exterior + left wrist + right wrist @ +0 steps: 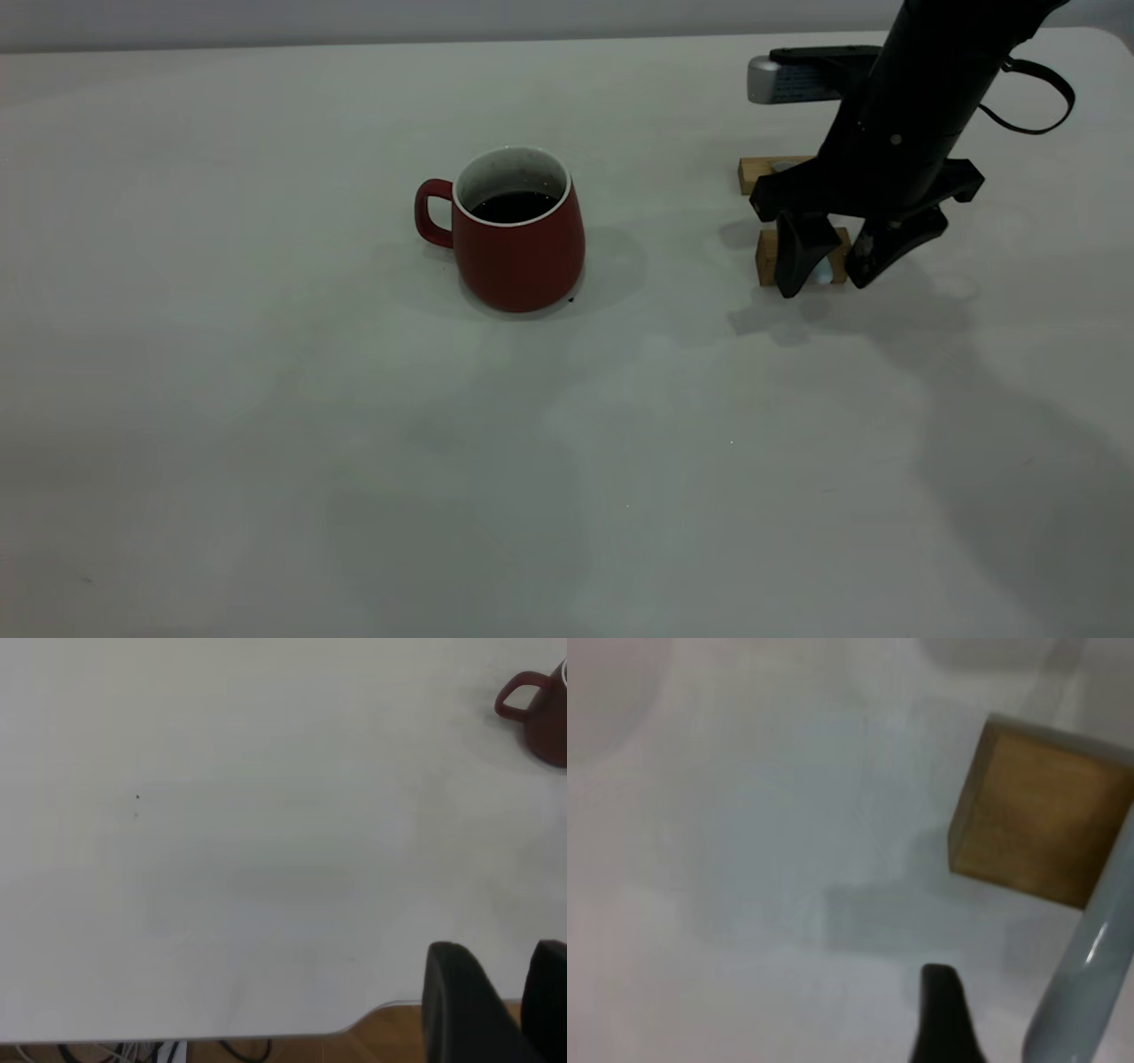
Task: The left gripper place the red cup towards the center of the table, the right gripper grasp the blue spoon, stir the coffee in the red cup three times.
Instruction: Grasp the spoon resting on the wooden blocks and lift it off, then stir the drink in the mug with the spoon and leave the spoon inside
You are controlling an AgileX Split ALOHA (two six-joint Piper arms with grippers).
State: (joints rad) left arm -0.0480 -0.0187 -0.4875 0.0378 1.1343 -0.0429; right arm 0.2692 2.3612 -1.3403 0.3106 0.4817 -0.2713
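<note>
Exterior view shows the red cup (518,244) standing upright on the table (266,399); its handle points away from the right gripper (824,266); dark coffee (514,206) sits low inside the cup; the cup is the landmark for everything else. Well off to the cup's right, the right gripper hangs low with its two black fingers spread apart; they sit at the nearer of two wooden blocks (769,257); the farther block (762,171) lies just behind. A bit of the pale blue spoon (826,272) shows between the fingers; whether they touch it cannot be told. Right wrist view shows the spoon handle (1085,974) lying across a block (1036,819). Left wrist view shows the left gripper (496,1010) far from the cup (540,713), by the table edge; its fingers are apart and hold nothing.
</note>
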